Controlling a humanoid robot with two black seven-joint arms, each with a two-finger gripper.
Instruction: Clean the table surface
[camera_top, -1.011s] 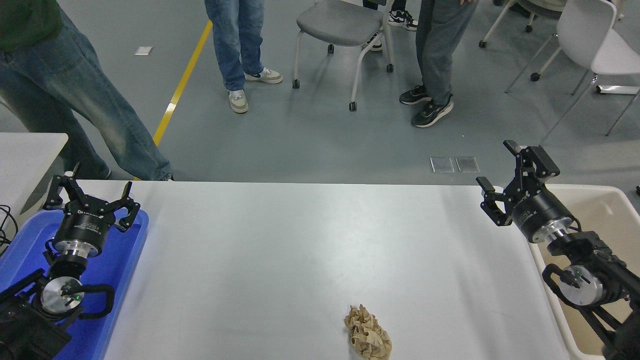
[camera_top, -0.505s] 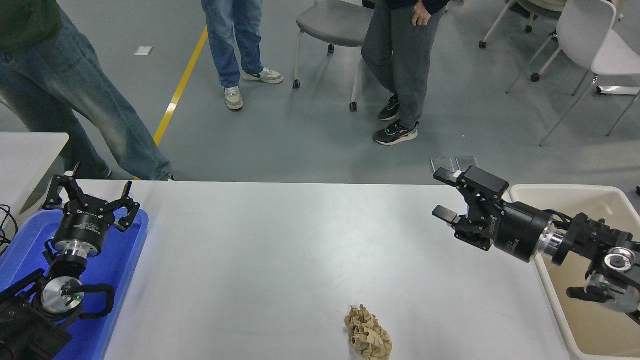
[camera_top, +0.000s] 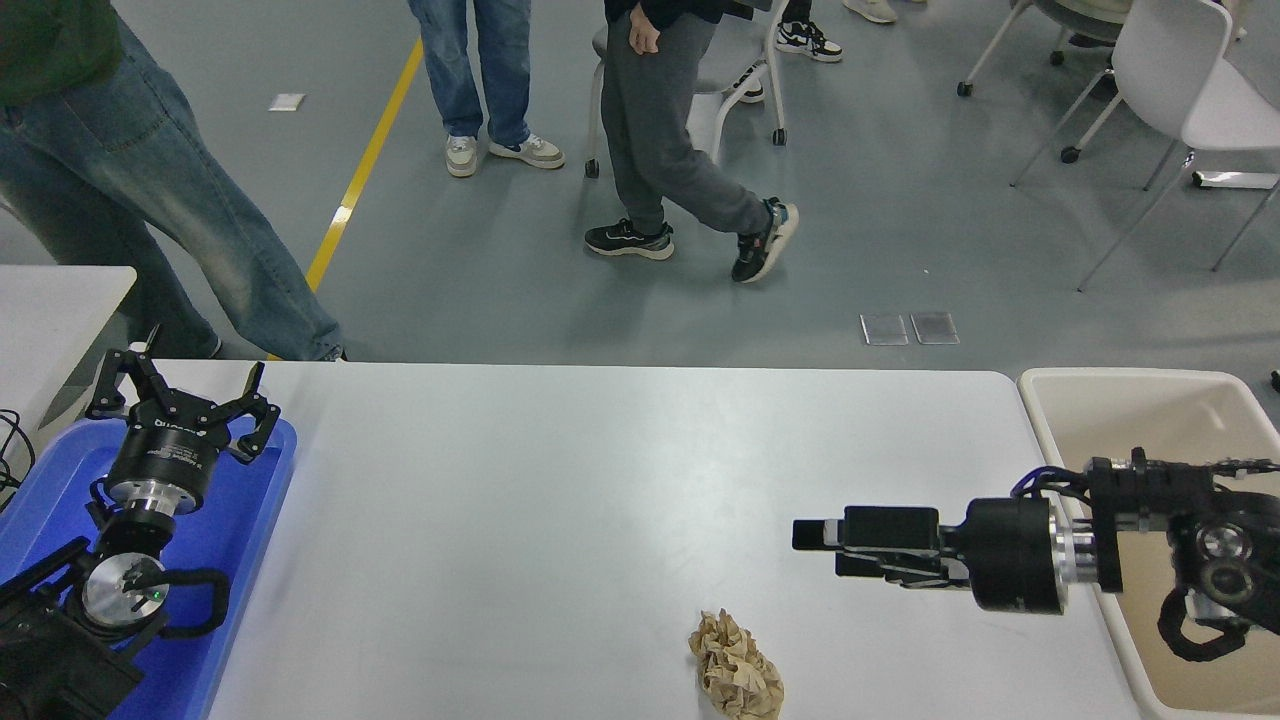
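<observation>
One crumpled brown paper wad (camera_top: 736, 678) lies at the desk (camera_top: 560, 480) near edge, below-left of the right gripper (camera_top: 815, 535), whose opening I cannot tell; the left gripper (camera_top: 180, 392), spread wide, sits farther off.

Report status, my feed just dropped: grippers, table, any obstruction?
Right gripper above the table surface, pointing left, nothing held. Left gripper open, parked over blue tray. Crumpled brown paper on near edge. No obstruction.
</observation>
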